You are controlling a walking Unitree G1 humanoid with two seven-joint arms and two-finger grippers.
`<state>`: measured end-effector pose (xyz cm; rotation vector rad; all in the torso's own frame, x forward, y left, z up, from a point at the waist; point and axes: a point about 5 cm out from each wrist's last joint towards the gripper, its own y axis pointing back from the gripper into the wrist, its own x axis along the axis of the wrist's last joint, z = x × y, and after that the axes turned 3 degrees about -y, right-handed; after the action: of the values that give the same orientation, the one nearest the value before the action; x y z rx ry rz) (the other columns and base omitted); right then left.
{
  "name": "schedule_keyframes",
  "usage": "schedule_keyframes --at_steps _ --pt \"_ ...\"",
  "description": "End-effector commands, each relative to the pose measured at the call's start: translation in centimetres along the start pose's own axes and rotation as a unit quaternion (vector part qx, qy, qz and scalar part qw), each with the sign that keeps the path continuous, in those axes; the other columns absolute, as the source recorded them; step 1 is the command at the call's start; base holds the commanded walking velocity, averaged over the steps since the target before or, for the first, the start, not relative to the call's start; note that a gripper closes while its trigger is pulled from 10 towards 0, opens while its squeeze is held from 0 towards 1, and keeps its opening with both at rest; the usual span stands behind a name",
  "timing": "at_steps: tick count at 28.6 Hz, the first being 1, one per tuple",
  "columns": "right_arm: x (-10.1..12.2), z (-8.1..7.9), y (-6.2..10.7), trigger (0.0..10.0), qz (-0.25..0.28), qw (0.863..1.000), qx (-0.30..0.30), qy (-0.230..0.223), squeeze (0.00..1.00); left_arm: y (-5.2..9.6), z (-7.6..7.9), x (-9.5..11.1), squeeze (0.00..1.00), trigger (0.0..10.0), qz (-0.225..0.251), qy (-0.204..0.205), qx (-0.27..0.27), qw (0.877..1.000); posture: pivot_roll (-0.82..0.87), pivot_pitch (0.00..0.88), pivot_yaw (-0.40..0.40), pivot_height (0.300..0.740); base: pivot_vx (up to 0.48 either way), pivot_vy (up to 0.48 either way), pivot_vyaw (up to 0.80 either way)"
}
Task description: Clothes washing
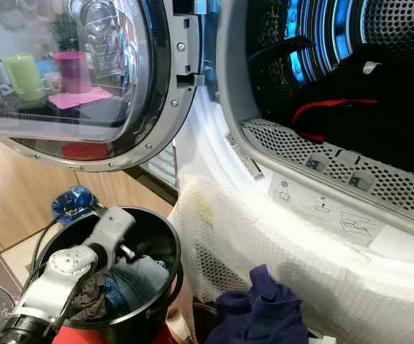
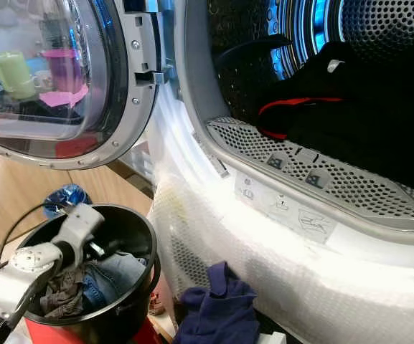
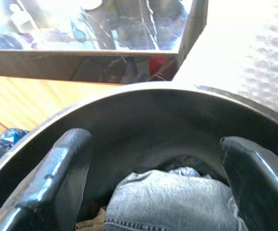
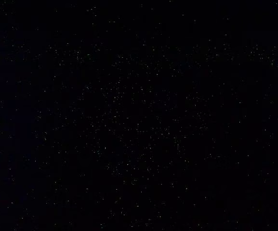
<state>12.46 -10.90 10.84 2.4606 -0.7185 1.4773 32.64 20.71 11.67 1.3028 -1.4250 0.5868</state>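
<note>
Left eye view: the washing machine point(image 1: 285, 236) stood with its round door point(image 1: 85, 79) swung wide to the left, its front wrapped in white bubble film.
Drum: dark clothes with a red stripe point(image 1: 336, 107) lay inside, behind the perforated lip.
Floor: tiles; a black bucket point(image 1: 160, 244) stood just beside the machine, with a blue crumpled bag point(image 1: 70, 203) behind it.
Bucket contents: jeans point(image 1: 138, 279) and a grey-brown garment point(image 1: 88, 301).
Navy garment point(image 1: 264, 308): draped low against the machine's front.
Left hand point(image 3: 158, 168): inside the bucket, fingers point(image 3: 57, 178) spread apart above the jeans — released, grasping nothing.
Left wrist view: showed that gap closely — denim lay between the two fingers.
Right wrist view: black; right hand's state could not be told.
</note>
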Motion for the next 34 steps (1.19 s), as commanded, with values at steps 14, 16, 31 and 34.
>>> schedule_keyframes --at_steps 14,16,31,34 --pt "13.8 -5.7 -2.4 0.0 0.205 0.949 0.175 0.165 0.0 -0.8 0.0 -1.2 0.0 10.0 0.033 -0.009 0.062 0.997 0.17 0.0 -0.032 0.74 0.0 0.0 0.0" --pt "14.7 -5.3 -2.7 0.0 0.206 0.946 0.169 0.182 0.0 -0.9 0.0 -1.2 0.0 10.0 0.034 -0.007 0.061 0.998 0.16 0.0 -0.031 0.74 0.0 0.0 0.0" --pt "29.8 -2.2 -7.8 0.0 0.255 0.904 0.154 0.308 0.0 -2.3 1.9 -1.5 0.0 10.0 0.034 0.009 0.034 0.999 0.13 0.0 -0.047 0.74 0.0 0.0 0.0" --pt "33.1 -1.1 -9.1 0.0 0.255 0.905 0.129 0.314 0.0 -2.4 2.2 -1.6 0.0 10.0 0.033 0.018 0.032 0.999 0.13 0.0 -0.047 0.74 0.0 0.0 0.0"
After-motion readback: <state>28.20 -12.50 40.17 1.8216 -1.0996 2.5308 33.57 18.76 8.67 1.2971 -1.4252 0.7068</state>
